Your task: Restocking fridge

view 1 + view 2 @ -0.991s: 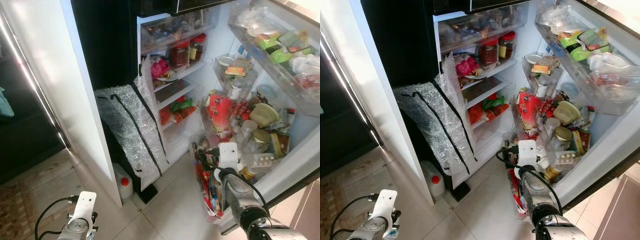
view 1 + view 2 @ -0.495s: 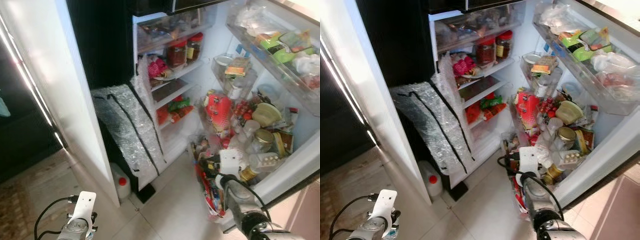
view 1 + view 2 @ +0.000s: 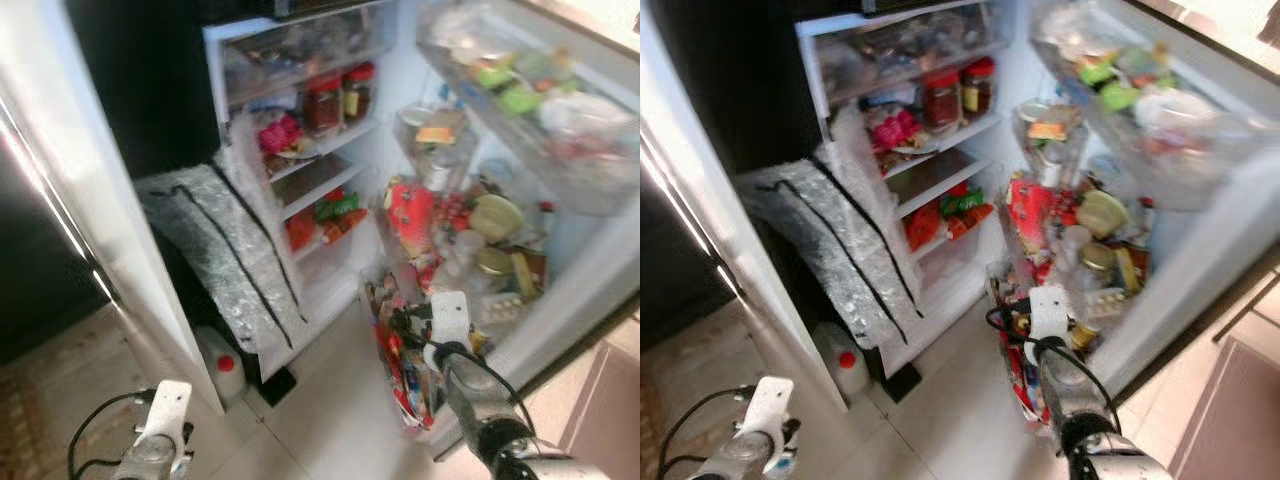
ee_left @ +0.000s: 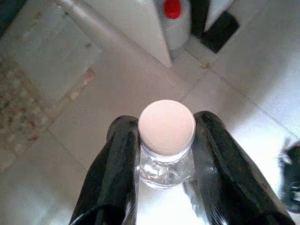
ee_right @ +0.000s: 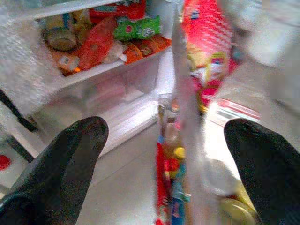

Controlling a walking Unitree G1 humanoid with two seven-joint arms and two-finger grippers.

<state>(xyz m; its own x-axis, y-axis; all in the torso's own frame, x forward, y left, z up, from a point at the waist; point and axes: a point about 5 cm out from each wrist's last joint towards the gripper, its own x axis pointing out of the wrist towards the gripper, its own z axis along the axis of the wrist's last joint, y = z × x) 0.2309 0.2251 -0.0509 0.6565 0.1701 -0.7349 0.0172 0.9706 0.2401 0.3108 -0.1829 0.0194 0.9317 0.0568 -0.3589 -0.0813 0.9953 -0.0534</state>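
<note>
My left gripper is shut on a clear bottle with a white cap, held upright above the tiled floor; its black fingers press both sides of the neck. The left arm sits low at the bottom left. The fridge stands open, with red-lidded jars on an upper shelf and packets lower down. My right gripper is open, fingers wide apart, pointing at the crowded lower door shelf. The right arm reaches toward that door shelf.
A sheet of bubble wrap hangs over the fridge's lower left front. A white jug with a red cap stands on the floor beneath it. The door's racks hold many jars and packets. Tiled floor lies before the fridge.
The whole picture has slid and blurred, so the camera has moved; the fridge now sits further left. Both arms have moved sideways, the bottle still gripped.
</note>
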